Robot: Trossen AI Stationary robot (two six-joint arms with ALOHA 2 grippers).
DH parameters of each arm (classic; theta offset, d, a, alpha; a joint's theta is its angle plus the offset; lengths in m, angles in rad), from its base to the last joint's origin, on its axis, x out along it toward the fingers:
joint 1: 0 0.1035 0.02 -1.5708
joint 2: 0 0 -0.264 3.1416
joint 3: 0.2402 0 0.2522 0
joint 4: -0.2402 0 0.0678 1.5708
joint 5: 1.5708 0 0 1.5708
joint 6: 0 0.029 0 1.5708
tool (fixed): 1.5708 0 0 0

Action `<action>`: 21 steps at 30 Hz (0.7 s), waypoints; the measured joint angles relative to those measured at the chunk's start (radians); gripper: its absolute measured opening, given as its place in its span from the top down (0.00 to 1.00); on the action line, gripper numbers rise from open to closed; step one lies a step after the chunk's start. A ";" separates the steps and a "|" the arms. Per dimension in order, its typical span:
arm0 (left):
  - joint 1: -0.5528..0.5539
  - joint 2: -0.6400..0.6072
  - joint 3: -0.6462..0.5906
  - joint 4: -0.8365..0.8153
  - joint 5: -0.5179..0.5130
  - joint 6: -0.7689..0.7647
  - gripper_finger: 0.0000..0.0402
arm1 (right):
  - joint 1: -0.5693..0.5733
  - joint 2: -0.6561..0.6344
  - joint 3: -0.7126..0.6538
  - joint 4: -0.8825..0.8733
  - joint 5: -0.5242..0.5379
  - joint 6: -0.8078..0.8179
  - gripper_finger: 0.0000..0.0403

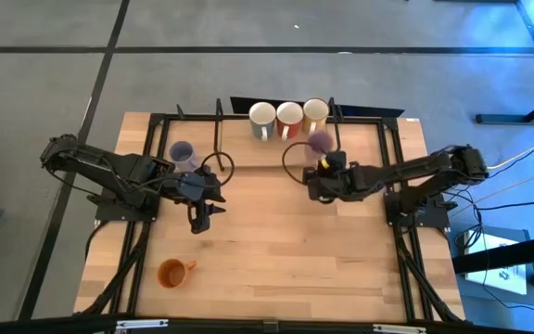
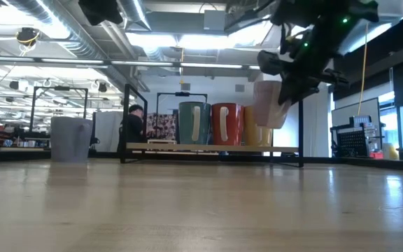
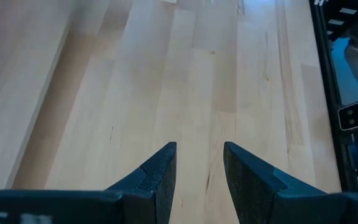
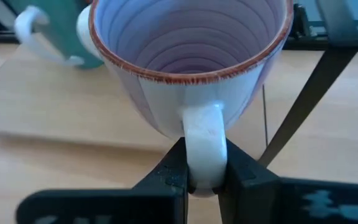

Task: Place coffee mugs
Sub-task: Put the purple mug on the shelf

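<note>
My right gripper (image 4: 204, 177) is shut on a lavender mug (image 1: 319, 141) with a brown-red rim, held in the air just near of a row of three mugs at the table's far edge: teal (image 1: 262, 119), orange-red (image 1: 289, 116) and cream-yellow (image 1: 315, 113). These stand on their bases on a low raised board (image 2: 208, 147). A second lavender mug (image 1: 183, 153) stands far left, and an orange mug (image 1: 172, 272) stands near left. My left gripper (image 3: 199, 163) is open above bare wood, left of centre, touching nothing. My right gripper pinches the lavender mug's handle (image 4: 204, 140) between its two fingers, one on each side of the loop. The fingers come slanting down from the table's right side. The mug (image 2: 270, 103) is lifted clear of the table and hangs nearly upright, slightly tilted, mouth up.
A black metal frame (image 1: 392, 130) runs along the table's sides and far edge, with cable loops (image 1: 219, 167) near both arms. The teal mug (image 4: 55, 25) shows just beyond the held one. Bare wood (image 1: 276, 250) spans the middle and near right. A person (image 2: 133, 124) is in the room beyond.
</note>
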 joint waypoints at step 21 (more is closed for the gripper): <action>0.000 0.000 -0.001 0.002 -0.008 0.032 0.68 | -0.113 0.100 -0.001 0.092 -0.049 -0.081 0.93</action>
